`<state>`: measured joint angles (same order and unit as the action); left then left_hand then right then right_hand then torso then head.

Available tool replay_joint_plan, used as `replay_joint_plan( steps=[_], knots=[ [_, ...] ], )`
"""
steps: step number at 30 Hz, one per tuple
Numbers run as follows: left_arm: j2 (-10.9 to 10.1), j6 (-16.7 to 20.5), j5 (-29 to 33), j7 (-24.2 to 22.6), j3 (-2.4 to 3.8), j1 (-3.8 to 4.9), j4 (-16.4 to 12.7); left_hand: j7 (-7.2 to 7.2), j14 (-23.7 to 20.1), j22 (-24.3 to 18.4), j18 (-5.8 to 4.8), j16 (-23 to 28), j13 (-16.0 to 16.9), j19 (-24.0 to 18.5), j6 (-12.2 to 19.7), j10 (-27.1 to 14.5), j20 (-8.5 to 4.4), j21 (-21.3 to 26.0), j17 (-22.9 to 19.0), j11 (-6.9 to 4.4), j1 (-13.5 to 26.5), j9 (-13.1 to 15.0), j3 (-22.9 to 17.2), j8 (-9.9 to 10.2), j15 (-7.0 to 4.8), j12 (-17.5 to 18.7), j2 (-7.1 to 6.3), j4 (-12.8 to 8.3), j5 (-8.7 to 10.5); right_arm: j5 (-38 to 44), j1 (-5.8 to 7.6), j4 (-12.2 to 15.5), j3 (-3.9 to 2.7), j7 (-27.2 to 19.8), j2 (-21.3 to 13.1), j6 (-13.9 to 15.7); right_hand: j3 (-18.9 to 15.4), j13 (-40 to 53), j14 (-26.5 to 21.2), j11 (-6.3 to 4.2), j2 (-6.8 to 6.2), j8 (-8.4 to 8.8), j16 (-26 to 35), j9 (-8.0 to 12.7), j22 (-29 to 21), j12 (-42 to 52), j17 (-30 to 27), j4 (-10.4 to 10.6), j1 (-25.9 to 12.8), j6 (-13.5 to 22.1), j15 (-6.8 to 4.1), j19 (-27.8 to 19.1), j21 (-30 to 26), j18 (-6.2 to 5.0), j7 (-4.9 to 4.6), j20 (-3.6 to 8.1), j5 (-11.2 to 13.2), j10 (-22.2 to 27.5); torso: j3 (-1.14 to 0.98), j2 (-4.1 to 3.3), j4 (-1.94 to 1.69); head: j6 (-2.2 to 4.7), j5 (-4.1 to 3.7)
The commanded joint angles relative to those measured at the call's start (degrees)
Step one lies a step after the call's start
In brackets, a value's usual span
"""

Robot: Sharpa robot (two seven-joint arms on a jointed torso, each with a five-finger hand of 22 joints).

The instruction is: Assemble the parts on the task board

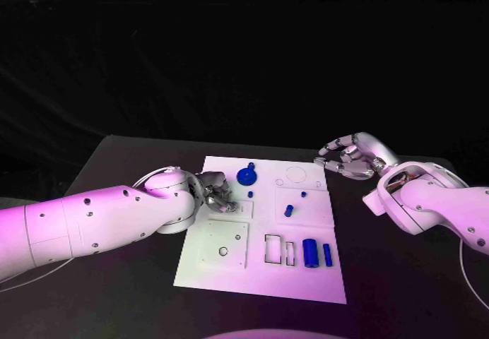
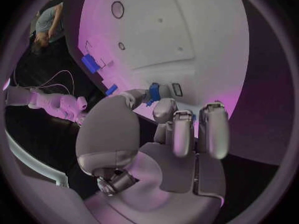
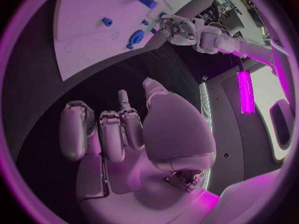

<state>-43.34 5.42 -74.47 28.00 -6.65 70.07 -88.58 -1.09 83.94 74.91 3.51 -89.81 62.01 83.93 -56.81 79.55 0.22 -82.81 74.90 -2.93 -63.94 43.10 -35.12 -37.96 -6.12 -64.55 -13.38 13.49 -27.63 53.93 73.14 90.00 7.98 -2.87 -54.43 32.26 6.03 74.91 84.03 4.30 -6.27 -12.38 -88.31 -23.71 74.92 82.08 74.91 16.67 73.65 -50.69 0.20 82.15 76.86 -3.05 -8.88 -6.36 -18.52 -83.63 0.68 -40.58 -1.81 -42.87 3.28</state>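
Note:
The white task board [image 1: 306,282] lies mid-table. On it are a round blue part [image 1: 246,174], small blue pegs [image 1: 251,193] [image 1: 290,209] and two blue cylinders [image 1: 309,253] side by side near the front. My left hand [image 1: 216,192] hangs over the board's left side, fingers bent down by a square recess [image 1: 242,209]. In the left wrist view a small blue part [image 2: 153,93] shows between the thumb tip and a fingertip of the left hand [image 2: 168,134]; contact is unclear. My right hand [image 1: 352,157] is off the board's far right corner, fingers curled in on nothing.
A square plate with a small hole [image 1: 223,251] and two rectangular slots [image 1: 275,248] mark the board's front half. A circle outline [image 1: 297,173] sits at its far side. In the right wrist view the board [image 3: 87,45] lies beyond the right hand [image 3: 137,134]. Black tabletop [image 1: 408,282] surrounds the board.

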Motion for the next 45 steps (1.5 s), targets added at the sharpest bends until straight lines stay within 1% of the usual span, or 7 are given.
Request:
replay_joint_plan(
  steps=[1,2,16,25,31,35,45],
  knots=[
    [0.3,-3.6,1.2,1.2,-0.58,-0.69,0.2,0.41,6.1,0.4,-0.48,-0.2,0.1,0.5,-0.2,0.3,-0.09,-0.2,15.1,-0.28,0.9,-0.1,-3.9,0.1,-0.14,-0.3,-0.12,-3.4,-0.01,0.6,-0.04,0.0,0.0,-0.3,0.0,-0.7,-0.5,7.2,4.5,-0.26,-0.19,-0.34,0.3,-0.1,5.6,-0.2,8.4,0.0,-0.7,0.2,-0.27,0.0,-0.3,-0.37,0.07,0.37,0.0,0.0,0.02,0.04,0.0,0.05,-0.07],
    [0.3,-3.6,1.3,1.2,-0.58,-0.69,0.2,0.44,6.1,0.3,-0.46,-0.2,0.1,0.5,-0.3,0.3,-0.11,-0.1,15.1,-0.3,1.2,-0.1,-3.7,0.1,-0.16,-0.3,-0.11,-3.0,-0.06,0.6,-0.04,0.0,0.0,-0.3,0.0,-0.6,-0.5,7.2,4.5,-0.26,-0.19,-0.34,0.3,-0.1,5.6,-0.2,8.4,0.0,-0.7,0.2,-0.27,0.0,-0.3,-0.37,0.07,0.37,0.0,0.0,0.02,0.05,-0.01,0.23,-0.08],
    [0.6,-3.6,1.8,1.2,-0.58,-0.68,0.5,0.51,6.1,0.6,-0.51,-0.2,0.6,0.6,-1.1,0.5,-0.2,-0.2,15.1,-0.36,4.3,-0.6,-1.6,0.4,-0.22,-0.7,0.06,0.8,-0.03,0.6,-0.04,0.0,0.0,-0.3,0.0,-0.6,-0.5,7.2,4.5,-0.26,-0.17,-0.36,0.3,-0.1,5.5,-0.2,8.5,0.0,-0.7,0.3,-0.27,0.0,-0.3,-0.38,0.07,0.37,0.0,0.0,0.04,0.02,-0.06,0.06,-0.28],
    [0.7,-3.5,2.2,1.2,-0.58,-0.68,0.7,0.52,6.1,0.6,-0.52,-0.2,0.7,0.7,-1.3,0.5,-0.21,-0.2,15.1,-0.36,5.0,-0.6,-0.7,0.4,-0.23,-0.7,0.11,1.7,-0.01,0.8,-0.04,0.0,0.0,-0.3,0.0,-0.6,-0.5,7.2,4.5,-0.26,-0.12,-0.38,0.3,-0.1,5.6,-0.2,8.4,0.0,-0.7,0.3,-0.27,0.0,-0.3,-0.37,0.07,0.38,0.0,0.0,0.04,0.03,0.0,-0.08,-0.19],
    [0.8,-3.6,2.4,1.2,-0.57,-0.67,0.7,0.49,6.1,0.7,-0.54,-0.2,0.8,0.7,-1.6,0.5,-0.21,-0.2,15.1,-0.33,6.2,-0.8,1.7,0.6,-0.22,-0.7,-0.19,3.0,0.06,0.8,-0.04,0.0,0.0,-0.3,0.0,-0.6,-0.5,7.2,4.5,-0.26,-0.09,-0.39,0.4,-0.1,5.5,-0.2,8.4,0.0,-0.8,0.3,-0.27,0.0,-0.3,-0.38,0.07,0.38,0.0,0.0,0.03,0.04,-0.04,-0.01,-0.29],
    [0.9,-3.5,2.6,1.1,-0.57,-0.67,0.8,0.46,6.1,0.8,-0.55,-0.2,0.9,0.7,-1.8,0.6,-0.19,-0.2,15.1,-0.3,7.6,-1.0,3.0,0.7,-0.18,-0.8,0.31,3.2,0.04,0.9,-0.04,0.0,0.0,-0.3,0.0,-0.6,-0.5,7.2,4.5,-0.26,-0.09,-0.39,0.4,-0.1,5.5,-0.2,8.4,0.0,-0.8,0.3,-0.27,0.0,-0.3,-0.38,0.07,0.38,0.0,0.0,0.03,0.04,-0.01,0.09,-0.29],
    [0.9,-3.6,2.8,1.1,-0.57,-0.67,1.0,0.47,6.1,0.9,-0.56,-0.2,1.0,0.8,-1.9,0.6,-0.19,-0.3,15.1,-0.3,8.0,-1.0,3.5,0.8,-0.18,-0.9,0.57,3.2,-0.01,0.9,-0.04,0.0,0.0,-0.3,0.0,-0.7,-0.5,7.2,4.5,-0.26,-0.07,-0.4,0.4,-0.1,5.5,-0.2,8.4,0.0,-0.8,0.3,-0.28,0.0,-0.3,-0.38,0.07,0.38,-0.1,0.0,0.02,0.02,-0.03,0.04,-0.34]
  ],
)
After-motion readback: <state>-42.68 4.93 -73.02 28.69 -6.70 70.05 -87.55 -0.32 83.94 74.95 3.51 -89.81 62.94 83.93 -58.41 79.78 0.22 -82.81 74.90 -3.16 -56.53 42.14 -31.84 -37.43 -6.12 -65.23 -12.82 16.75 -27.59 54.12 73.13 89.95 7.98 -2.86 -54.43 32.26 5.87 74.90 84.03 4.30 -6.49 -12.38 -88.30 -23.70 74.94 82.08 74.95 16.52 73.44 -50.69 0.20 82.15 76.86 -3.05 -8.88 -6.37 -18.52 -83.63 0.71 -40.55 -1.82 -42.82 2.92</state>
